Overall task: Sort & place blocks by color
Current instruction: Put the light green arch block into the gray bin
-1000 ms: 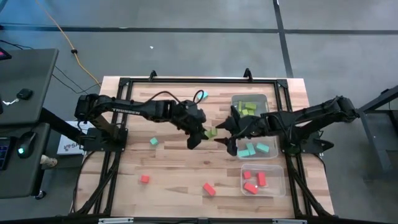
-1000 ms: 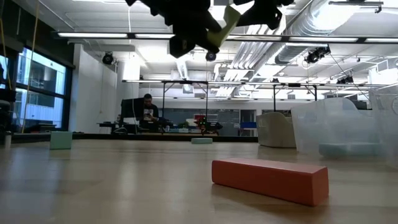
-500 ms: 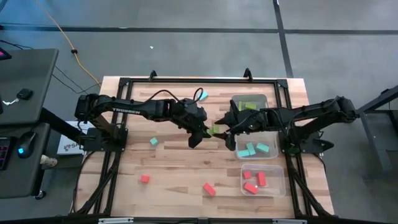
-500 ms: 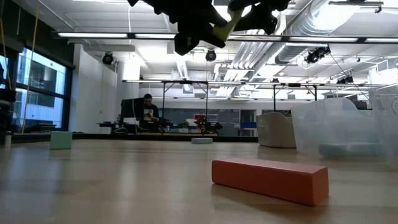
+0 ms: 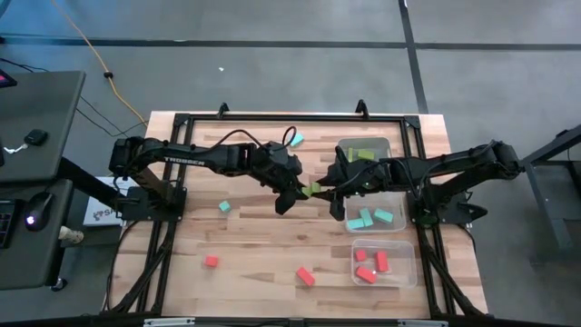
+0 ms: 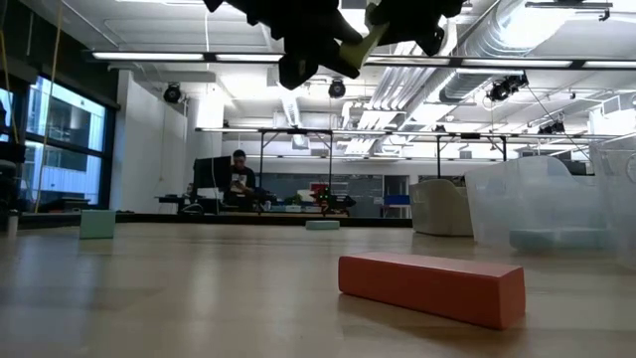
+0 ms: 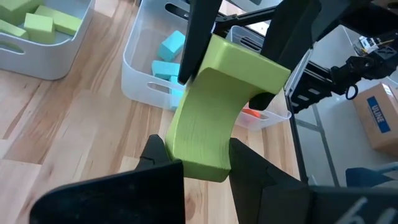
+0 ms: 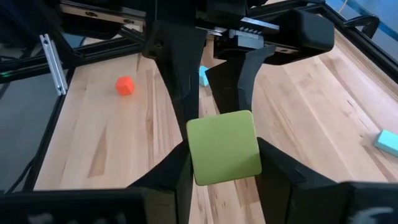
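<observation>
A lime green curved block [image 5: 311, 190] hangs in mid-air over the middle of the table, between both grippers. My left gripper [image 5: 296, 193] reaches in from the table's left and is shut on one end of the block [image 7: 217, 118]. My right gripper [image 5: 327, 189] reaches in from the table's right and is shut on the other end of the block [image 8: 224, 147]. In the low view the block [image 6: 370, 35] and both grippers show high above the tabletop. My left gripper pinches the block's end nearest it [image 7: 200, 163] between its two fingers, coming from the table's left and slanting down. The block is lifted clear of the table and arches away from the fingers. My right gripper has the block's opposite end [image 8: 225, 169] between its two fingers, one on each flat side. The fingers [image 7: 198, 43] come from the table's right, slanting down. That end is clear of the table.
Three clear bins stand along the right side: one with green blocks [image 5: 390, 145], one with light blue blocks [image 5: 399, 207], one with red blocks [image 5: 410, 263]. Loose light blue blocks [image 5: 295, 140] [image 5: 224, 207] and red blocks [image 5: 211, 262] [image 5: 305, 275] lie on the wood.
My right gripper has moved toward the table's left, up to the green block held by my left gripper, and its fingers now stand on the block's free end. The block has stayed in the air at the same place.
</observation>
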You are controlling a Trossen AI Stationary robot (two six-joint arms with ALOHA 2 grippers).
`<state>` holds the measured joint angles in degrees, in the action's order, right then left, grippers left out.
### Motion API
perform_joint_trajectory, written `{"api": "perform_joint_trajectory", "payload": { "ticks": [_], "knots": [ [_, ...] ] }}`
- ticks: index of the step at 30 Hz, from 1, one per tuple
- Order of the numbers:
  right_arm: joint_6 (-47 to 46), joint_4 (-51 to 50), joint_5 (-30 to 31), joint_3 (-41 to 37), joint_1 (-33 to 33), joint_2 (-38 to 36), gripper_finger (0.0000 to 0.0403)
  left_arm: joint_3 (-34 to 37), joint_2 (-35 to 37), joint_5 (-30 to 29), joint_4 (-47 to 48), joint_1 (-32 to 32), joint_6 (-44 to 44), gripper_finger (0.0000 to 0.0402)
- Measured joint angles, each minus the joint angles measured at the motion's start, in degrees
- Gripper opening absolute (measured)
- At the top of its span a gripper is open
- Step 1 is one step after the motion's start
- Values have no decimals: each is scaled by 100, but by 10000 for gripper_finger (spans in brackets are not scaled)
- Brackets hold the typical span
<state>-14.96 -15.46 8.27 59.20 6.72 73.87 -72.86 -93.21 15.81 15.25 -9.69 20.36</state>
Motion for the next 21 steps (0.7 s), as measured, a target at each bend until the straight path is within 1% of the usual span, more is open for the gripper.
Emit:
{"api": "perform_joint_trajectory", "payload": {
  "ticks": [4,10,14,21],
  "knots": [
    [-25,4,1,0,0,0,113,0,0,5,-2,-39,-2,39],
    [-168,4,161,0,-6,0,113,0,0,-58,-4,-89,-23,47],
    [-306,18,281,0,-36,0,113,0,0,-93,-9,-124,-163,68],
    [-534,70,332,0,-210,0,113,0,0,-168,-46,-308,-332,121]
  ]
}}
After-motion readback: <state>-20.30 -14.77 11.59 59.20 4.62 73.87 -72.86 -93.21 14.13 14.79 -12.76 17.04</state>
